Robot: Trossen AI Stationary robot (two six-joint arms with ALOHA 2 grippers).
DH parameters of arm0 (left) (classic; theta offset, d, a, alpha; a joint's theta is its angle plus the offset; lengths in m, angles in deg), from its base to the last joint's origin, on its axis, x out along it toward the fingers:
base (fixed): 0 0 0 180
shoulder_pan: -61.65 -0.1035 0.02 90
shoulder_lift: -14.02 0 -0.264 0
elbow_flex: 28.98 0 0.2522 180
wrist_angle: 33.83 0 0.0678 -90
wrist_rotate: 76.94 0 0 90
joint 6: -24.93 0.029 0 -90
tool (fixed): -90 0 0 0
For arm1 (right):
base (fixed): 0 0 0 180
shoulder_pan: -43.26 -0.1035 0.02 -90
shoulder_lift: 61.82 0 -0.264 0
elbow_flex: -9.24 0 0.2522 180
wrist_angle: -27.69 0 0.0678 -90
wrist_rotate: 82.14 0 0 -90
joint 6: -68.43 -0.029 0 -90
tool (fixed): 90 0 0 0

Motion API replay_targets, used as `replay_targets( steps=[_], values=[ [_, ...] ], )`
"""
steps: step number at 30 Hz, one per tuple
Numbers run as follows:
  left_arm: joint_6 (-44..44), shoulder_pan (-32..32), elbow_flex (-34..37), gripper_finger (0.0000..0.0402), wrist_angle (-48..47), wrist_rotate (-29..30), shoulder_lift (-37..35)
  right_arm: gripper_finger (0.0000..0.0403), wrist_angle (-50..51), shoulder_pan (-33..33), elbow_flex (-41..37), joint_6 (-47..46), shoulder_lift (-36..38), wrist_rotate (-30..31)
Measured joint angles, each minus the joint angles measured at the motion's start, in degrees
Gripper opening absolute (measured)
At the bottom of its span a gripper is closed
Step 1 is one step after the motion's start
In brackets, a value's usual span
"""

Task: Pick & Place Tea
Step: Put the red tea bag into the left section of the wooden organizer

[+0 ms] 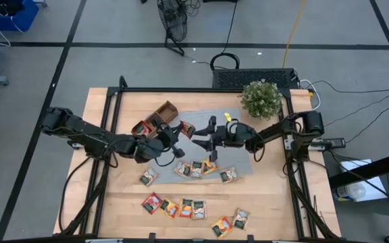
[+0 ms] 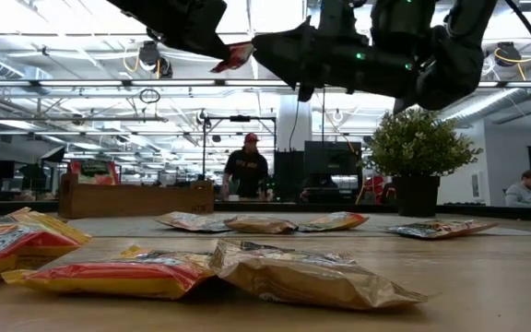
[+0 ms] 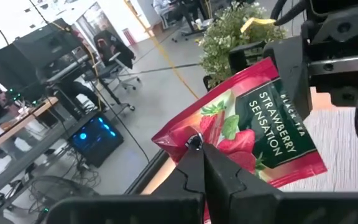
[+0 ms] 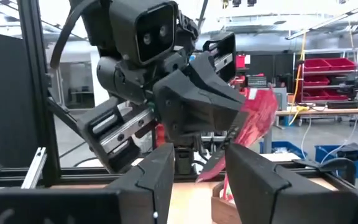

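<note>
Tea here means small flat sachets; one red strawberry sachet [image 3: 247, 134] hangs in the air above the grey mat [image 1: 201, 125], between the two arms. My left gripper [image 1: 178, 132] has its jaws fully closed on one corner of it. The right gripper [image 1: 204, 140] faces it very near, jaws about half open; I cannot tell if they touch the sachet. I judge the sachet is very light, thin and soft, with smooth foil that may slip, so I would hold it flat across a sealed edge, not the puffed middle. Most other sachets [image 1: 193, 168] lie loose on the surface [image 1: 262, 196], and the wooden tray [image 1: 155, 121] stands just beside the left gripper.
</note>
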Motion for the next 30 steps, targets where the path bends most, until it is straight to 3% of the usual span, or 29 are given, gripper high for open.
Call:
replay_targets(
  steps=[9, 17, 20, 24, 27, 30],
  values=[
    [-0.2, -0.1, 0.0, 0.0, 0.5, -0.3, 0.0, 0.013, 10.5, 1.8, 5.3, -0.2, 0.0, 0.3],
    [-0.1, 0.6, 0.0, 0.0, -0.6, 1.5, 0.0, 0.0126, 12.1, 1.8, 5.4, -0.2, 0.0, 0.4],
    [-0.1, 0.6, 0.0, 0.0, -0.6, 2.3, 0.0, 0.0098, 12.4, 1.8, 5.4, 0.3, 0.0, 2.5],
    [-0.3, 0.9, 0.0, 0.0, -1.0, 2.6, -0.1, 0.0019, 12.8, 1.8, 5.4, 4.0, 0.0, 3.3],
    [-1.2, 0.9, 0.0, 0.0, -1.4, 2.5, -0.1, 0.0004, 12.8, 1.3, 5.4, 4.9, 0.1, 3.6],
    [-2.6, 1.0, 0.0, 0.0002, -3.2, 1.9, -0.1, 0.0001, 19.9, 0.7, 5.8, 6.2, 2.4, 3.7]
  ],
)
